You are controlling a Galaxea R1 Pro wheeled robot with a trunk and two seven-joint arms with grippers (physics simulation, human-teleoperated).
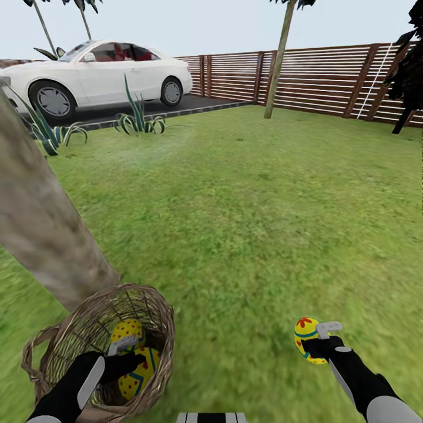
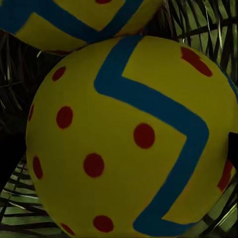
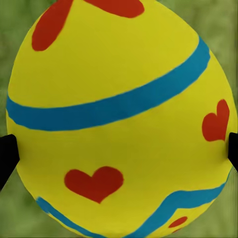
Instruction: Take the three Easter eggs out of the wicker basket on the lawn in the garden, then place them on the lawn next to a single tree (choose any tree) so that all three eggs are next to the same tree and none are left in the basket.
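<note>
Eggs are split between two places. One, the flower egg [image 1: 306,339] with a red flower and teal band, sits in the right gripper [image 1: 320,339] above the lawn [image 1: 252,223], well apart from the wicker basket [image 1: 155,317]. In the head view its long axis runs roughly upright, tilted a little, with the flower end uppermost. In the right wrist view this egg [image 3: 119,119] is crossed by a teal band and marked with red hearts, and dark fingertips [image 3: 7,153] press against both of its sides, so the right gripper is clamped on it.

Two more eggs lie in the basket, which rests tipped on the grass against the foot of the tree [image 1: 41,223], its mouth turned toward the robot. The dotted egg [image 1: 128,330] lies farther in; the zigzag egg [image 1: 138,376] lies nearer the rim, its long axis slanting. The two appear to touch.

Reaching down into the basket, the left arm puts the left gripper [image 1: 120,346] among these eggs. The left wrist view shows an egg with red dots and a blue zigzag [image 2: 129,139] very close, a second egg touching it beyond, and dark fingertips [image 2: 233,148] at its sides; whether they actually grip it I cannot tell.

The right arm stretches forward low over the grass.
</note>
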